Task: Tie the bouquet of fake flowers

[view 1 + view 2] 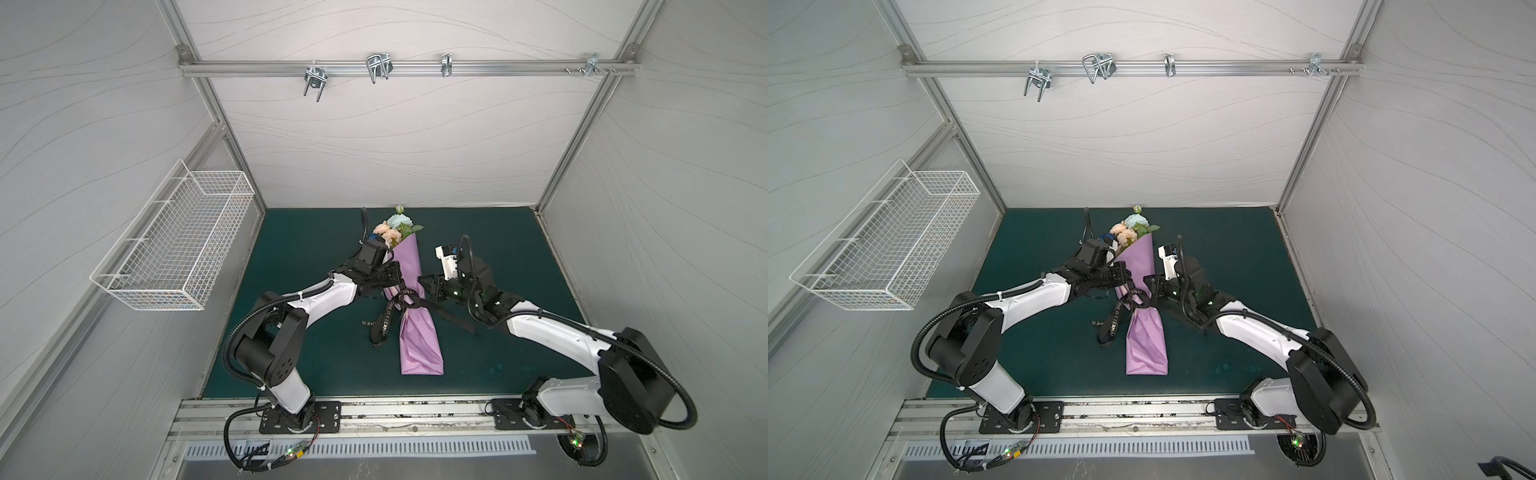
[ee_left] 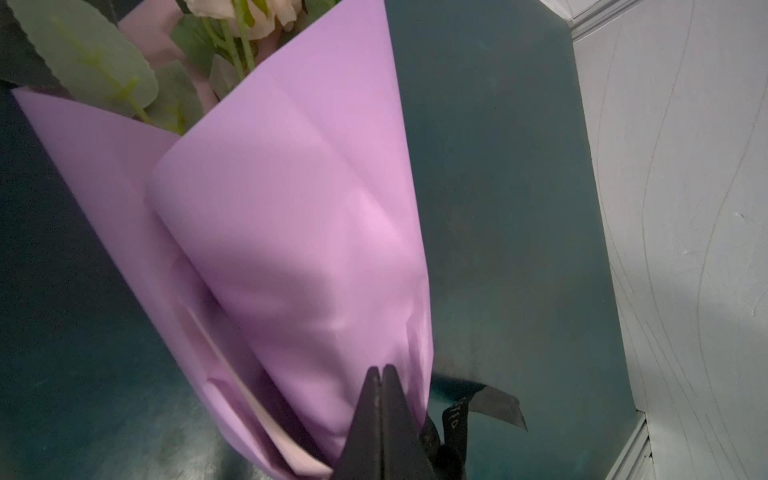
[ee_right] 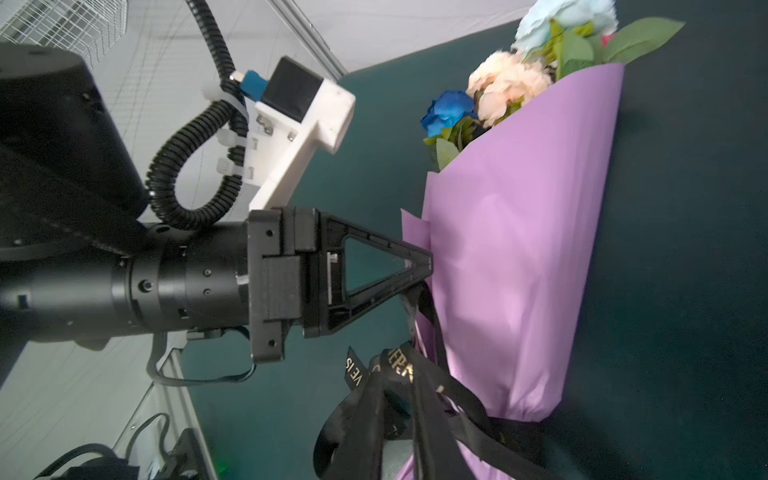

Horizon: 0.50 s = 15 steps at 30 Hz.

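On the green mat (image 1: 498, 257), lilac-wrapped bouquet of fake flowers (image 1: 391, 232), my left gripper (image 1: 400, 281) pinching its black lettered ribbon (image 1: 384, 324), right gripper (image 1: 426, 283) nearby, jaws I cannot tell.

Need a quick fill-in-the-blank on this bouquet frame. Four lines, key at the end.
1. The mat under the bouquet of fake flowers is dark ____.
2. The wrapping paper around the stems is ____.
3. The ribbon wound around the wrap's narrow part is ____ with light lettering.
4. The left gripper is ____ on a strand of the ribbon.

Missing words: green; lilac; black; shut.
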Each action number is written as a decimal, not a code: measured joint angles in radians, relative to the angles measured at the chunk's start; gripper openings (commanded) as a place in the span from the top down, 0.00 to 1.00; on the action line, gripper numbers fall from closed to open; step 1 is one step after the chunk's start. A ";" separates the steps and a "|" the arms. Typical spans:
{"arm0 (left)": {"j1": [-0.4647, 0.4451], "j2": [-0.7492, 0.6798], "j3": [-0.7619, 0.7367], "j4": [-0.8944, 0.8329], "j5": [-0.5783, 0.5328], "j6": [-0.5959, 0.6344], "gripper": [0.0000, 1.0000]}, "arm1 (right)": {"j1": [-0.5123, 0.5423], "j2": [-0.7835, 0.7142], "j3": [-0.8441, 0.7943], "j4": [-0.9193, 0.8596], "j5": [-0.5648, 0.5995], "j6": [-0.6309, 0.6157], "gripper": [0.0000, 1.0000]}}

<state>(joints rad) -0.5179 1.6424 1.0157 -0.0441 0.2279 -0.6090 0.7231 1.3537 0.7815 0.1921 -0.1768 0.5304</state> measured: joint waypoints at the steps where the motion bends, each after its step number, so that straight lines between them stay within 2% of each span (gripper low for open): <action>1: -0.001 0.000 0.003 0.001 0.000 0.000 1.00 | 0.000 0.016 0.020 -0.021 -0.017 0.000 0.82; 7: -0.002 0.000 0.008 0.003 0.005 -0.001 1.00 | -0.004 0.114 0.091 -0.108 -0.117 0.001 0.82; 15: -0.002 0.000 0.013 0.012 0.025 -0.008 1.00 | -0.004 0.193 0.120 -0.129 -0.153 0.000 0.81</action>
<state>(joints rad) -0.5201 1.6424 1.0283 -0.0319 0.2531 -0.6174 0.7193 1.5463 0.9012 0.0628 -0.3298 0.5308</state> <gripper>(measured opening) 0.047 0.185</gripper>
